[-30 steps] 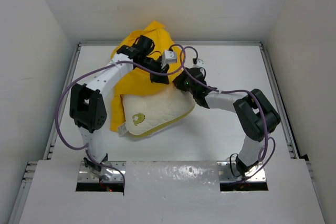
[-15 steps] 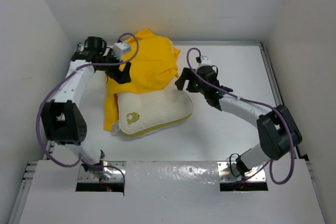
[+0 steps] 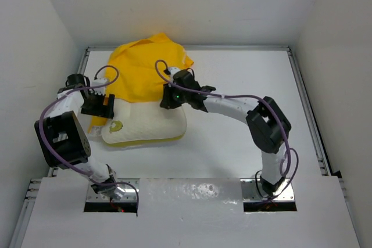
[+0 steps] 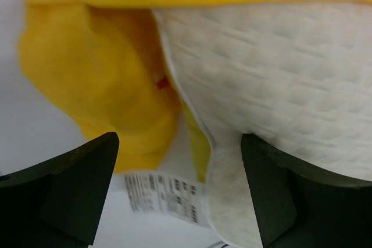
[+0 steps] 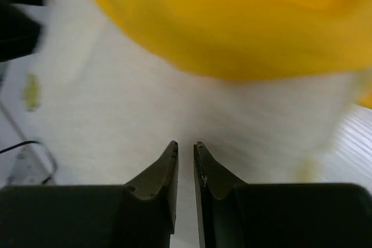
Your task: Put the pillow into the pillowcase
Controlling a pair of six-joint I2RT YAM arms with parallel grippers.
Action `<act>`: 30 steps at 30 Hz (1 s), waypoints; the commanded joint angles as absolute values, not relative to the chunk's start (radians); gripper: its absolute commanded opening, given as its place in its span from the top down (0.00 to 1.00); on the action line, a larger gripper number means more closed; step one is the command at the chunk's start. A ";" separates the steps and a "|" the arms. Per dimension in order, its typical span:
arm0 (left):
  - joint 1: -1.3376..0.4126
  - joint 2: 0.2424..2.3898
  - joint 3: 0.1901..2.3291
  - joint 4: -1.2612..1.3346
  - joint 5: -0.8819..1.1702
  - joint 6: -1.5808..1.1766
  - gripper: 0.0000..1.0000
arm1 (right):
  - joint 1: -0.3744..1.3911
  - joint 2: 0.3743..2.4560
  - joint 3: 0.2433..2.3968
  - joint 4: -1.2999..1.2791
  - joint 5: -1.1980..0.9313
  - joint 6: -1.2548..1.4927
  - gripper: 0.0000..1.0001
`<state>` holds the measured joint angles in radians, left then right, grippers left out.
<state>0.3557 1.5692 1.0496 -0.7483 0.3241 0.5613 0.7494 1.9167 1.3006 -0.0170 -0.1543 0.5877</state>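
The cream-white pillow [image 3: 148, 123] lies left of the table's middle, its small yellow emblem [image 3: 117, 125] near its left end. The yellow pillowcase [image 3: 139, 71] covers its far part and spreads toward the back. My left gripper [image 3: 107, 107] is at the pillow's left end, open. In the left wrist view, this gripper [image 4: 180, 196] has the pillow's corner [image 4: 279, 74], a white care label [image 4: 165, 196] and pillowcase folds [image 4: 93, 79] ahead of its jaws. My right gripper [image 3: 165, 98] hovers where the pillowcase edge [image 5: 232, 21] crosses the pillow [image 5: 145, 108]. That gripper [image 5: 186, 143] is shut to a thin slit, with nothing seen in it.
The white table [image 3: 244, 85] has raised rails on the left [image 3: 81, 79], back and right, with white walls close behind them. Purple cables loop off both arms. The right arm's forearm [image 3: 226, 104] stretches across the table toward the pillow.
Pillow and pillowcase have shifted left. My left gripper came down from the pillowcase's left side to the pillow's left end and opened. My right gripper swung left onto the pillow.
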 commanded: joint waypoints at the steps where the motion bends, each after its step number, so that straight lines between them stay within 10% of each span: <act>1: 0.371 1.577 1.052 -0.654 0.295 0.554 0.15 | 0.807 1.896 1.450 -0.080 -0.255 0.514 0.82; 7: 0.383 1.627 1.054 -0.583 0.232 0.548 0.17 | 0.715 1.706 1.260 -0.121 -0.213 0.495 0.54; 13: 0.446 1.640 1.160 -0.643 0.268 0.558 0.39 | 0.505 1.701 1.051 0.046 -0.258 0.701 0.92; 20: 0.491 1.608 1.213 -0.663 0.226 0.587 0.23 | 0.491 1.995 1.300 -0.025 -0.241 0.634 0.61; 30: 0.511 1.739 1.141 -0.500 0.190 0.560 0.18 | 0.506 2.250 1.443 0.040 -0.304 0.690 0.44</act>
<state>0.4995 1.6794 1.1648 -0.5922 0.2020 0.5758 0.4957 2.1956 1.4124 0.0086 -0.2867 0.6674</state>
